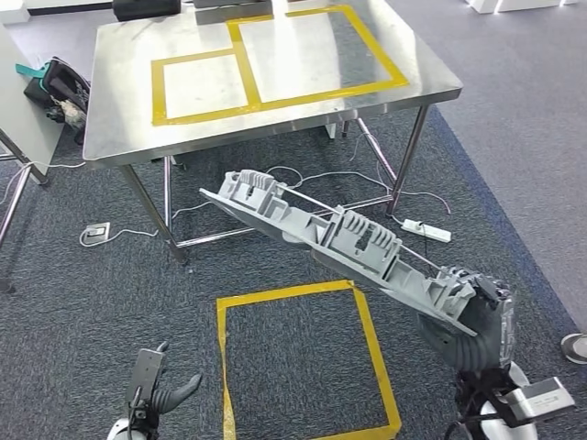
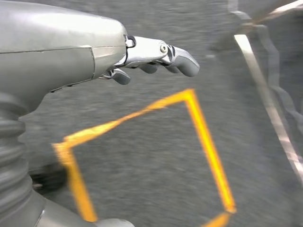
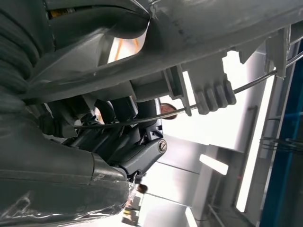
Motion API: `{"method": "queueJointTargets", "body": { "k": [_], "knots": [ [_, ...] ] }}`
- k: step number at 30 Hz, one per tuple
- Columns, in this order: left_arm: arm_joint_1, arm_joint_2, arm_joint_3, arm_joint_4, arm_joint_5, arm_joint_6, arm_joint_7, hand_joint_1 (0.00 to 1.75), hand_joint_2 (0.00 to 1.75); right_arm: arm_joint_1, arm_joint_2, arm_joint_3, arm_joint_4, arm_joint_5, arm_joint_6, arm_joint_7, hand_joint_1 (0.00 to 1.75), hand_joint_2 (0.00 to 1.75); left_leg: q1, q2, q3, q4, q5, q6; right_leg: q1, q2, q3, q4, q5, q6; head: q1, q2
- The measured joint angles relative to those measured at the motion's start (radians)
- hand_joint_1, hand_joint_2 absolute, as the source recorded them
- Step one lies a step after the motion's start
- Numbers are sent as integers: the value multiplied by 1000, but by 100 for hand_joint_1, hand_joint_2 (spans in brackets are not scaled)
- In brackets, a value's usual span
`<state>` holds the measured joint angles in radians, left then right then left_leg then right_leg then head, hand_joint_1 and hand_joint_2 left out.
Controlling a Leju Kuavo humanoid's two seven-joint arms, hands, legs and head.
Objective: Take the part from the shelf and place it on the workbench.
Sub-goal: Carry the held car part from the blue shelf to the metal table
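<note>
A long grey plastic part [image 1: 332,234], ribbed and clipped along its upper face, is held in the air in front of the robot. It runs diagonally from about 4 o'clock up to the centre of the head view. The right hand [image 1: 478,325] grips its near end, fingers wrapped around the edge of the part, at about 4 o'clock. In the right wrist view the same part [image 3: 200,42] lies across the dark fingers [image 3: 143,151], with a thin wire running along it.

The left hand [image 1: 156,390] hangs low at 7 o'clock, holding nothing, its fingers loosely apart and pointing forward. The left wrist view shows that hand [image 2: 157,56] above the carpet.

A steel workbench [image 1: 117,101] marked with yellow tape rectangles [image 1: 246,69] stands at 12 o'clock, beyond the far tip of the part. On the grey carpet between robot and bench is a yellow tape square [image 1: 304,362]. A white power strip [image 1: 426,229] lies at 3 o'clock, and a dark bag [image 1: 59,92] sits at 10 o'clock
</note>
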<state>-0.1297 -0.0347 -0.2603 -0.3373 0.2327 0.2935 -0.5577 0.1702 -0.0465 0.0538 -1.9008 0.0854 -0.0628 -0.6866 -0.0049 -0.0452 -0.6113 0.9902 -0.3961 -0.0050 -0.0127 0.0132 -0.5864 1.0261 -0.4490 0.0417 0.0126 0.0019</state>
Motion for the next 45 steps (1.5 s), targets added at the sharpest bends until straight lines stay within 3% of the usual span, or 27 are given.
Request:
{"method": "queueJointTargets", "body": {
  "k": [14, 23, 25, 27, 28, 30, 32, 33, 34, 35, 36, 37, 38, 39, 40, 42, 43, 45],
  "knots": [
    [78, -3, 22, 129, -75, 73, 356, 0, 175, -25, -80, -1, -126, 65, -49, -2, 175, 175, 0, 0, -1, 0, 0, 1, 0, 0, -1, -2, 0, 0, 0, 0],
    [85, -9, 11, 138, -114, 84, 380, 0, 175, -44, -116, -26, -155, 72, -60, 4, 175, 175, -1, 0, -2, 1, -1, 2, -2, 0, 0, -6, 1, 2, 0, 0],
    [84, -11, 6, 138, -121, 96, 380, 0, 175, -39, -118, -38, -155, 49, -58, 6, 175, 175, -4, 0, 4, -15, -7, 17, -5, -2, 5, -3, 18, 15, 0, 0],
    [83, -15, -1, 138, -126, 104, 380, 0, 175, -33, -118, -53, -155, 32, -55, 5, 175, 175, -2, -1, 27, -43, -6, 38, -5, -4, 4, 6, 27, 26, 0, 0],
    [82, -18, -4, 138, -128, 107, 380, 0, 175, -29, -118, -61, -155, 30, -56, 5, 175, 175, 1, -1, 38, -52, -4, 44, -5, -5, -3, 21, 13, 26, 1, 0],
    [80, -21, -6, 138, -130, 110, 381, 0, 175, -21, -118, -79, -154, 35, -59, 3, 175, 175, 7, 0, 49, -58, -3, 48, -8, -4, -45, 108, -50, 22, 3, 0],
    [80, -25, -8, 139, -132, 110, 385, 0, 175, -7, -118, -97, -153, 42, -61, 3, 175, 175, 14, 0, 51, -57, -6, 42, -14, -5, -103, 215, -105, 26, 3, 0],
    [81, -26, -9, 139, -132, 110, 386, 0, 175, 1, -118, -104, -153, 45, -61, 2, 175, 175, 20, 0, 52, -56, -9, 35, -18, -5, -116, 234, -109, 33, 3, 0],
    [82, -28, -9, 139, -133, 110, 388, 0, 175, 7, -118, -110, -153, 47, -61, 1, 175, 175, 28, -1, 55, -52, -14, 25, -25, -5, -110, 215, -91, 45, 3, 0],
    [82, -29, -10, 139, -134, 110, 389, 0, 175, 11, -118, -114, -152, 49, -60, 1, 175, 175, 38, -2, 58, -45, -21, 13, -35, -5, -86, 161, -57, 60, 3, 0],
    [82, -28, -10, 139, -134, 110, 389, 0, 175, 13, -117, -118, -152, 49, -60, 0, 175, 175, 46, -3, 59, -34, -31, -3, -44, -1, -57, 102, -27, 81, 4, 0],
    [82, -26, -11, 140, -134, 110, 389, 0, 175, 15, -117, -120, -150, 50, -60, -1, 175, 175, 52, -4, 58, -18, -43, -19, -50, 4, -35, 53, -18, 91, 10, 0],
    [81, -24, -11, 140, -134, 110, 389, 0, 175, 17, -117, -123, -149, 51, -60, -2, 175, 175, 54, -5, 54, -4, -56, -32, -55, 9, -21, 29, -19, 89, 15, 0],
    [80, -22, -11, 141, -134, 110, 389, 0, 175, 21, -117, -126, -147, 53, -60, -2, 175, 175, 53, -6, 52, 6, -67, -43, -56, 14, -21, 31, -30, 81, 19, 0],
    [80, -22, -11, 141, -134, 110, 389, 0, 175, 25, -116, -128, -146, 56, -59, -2, 175, 175, 53, -6, 52, 11, -76, -51, -57, 13, -24, 40, -40, 62, 22, 0],
    [79, -24, -12, 142, -134, 110, 389, 0, 175, 32, -116, -133, -146, 61, -59, -2, 175, 175, 54, -1, 48, 27, -75, -62, -58, 13, -19, 54, -40, 42, 16, 0],
    [76, -25, -12, 142, -134, 110, 389, 0, 175, 34, -116, -134, -147, 62, -59, -2, 175, 175, 52, 8, 30, 57, -68, -64, -56, 13, -10, 55, -45, 36, 13, 0],
    [73, -26, -12, 142, -134, 110, 389, 0, 175, 37, -116, -137, -148, 62, -59, -4, 175, 175, 46, 31, -51, 175, -71, -60, -48, 9, 12, 46, -59, 26, 7, 0]
  ]
}}
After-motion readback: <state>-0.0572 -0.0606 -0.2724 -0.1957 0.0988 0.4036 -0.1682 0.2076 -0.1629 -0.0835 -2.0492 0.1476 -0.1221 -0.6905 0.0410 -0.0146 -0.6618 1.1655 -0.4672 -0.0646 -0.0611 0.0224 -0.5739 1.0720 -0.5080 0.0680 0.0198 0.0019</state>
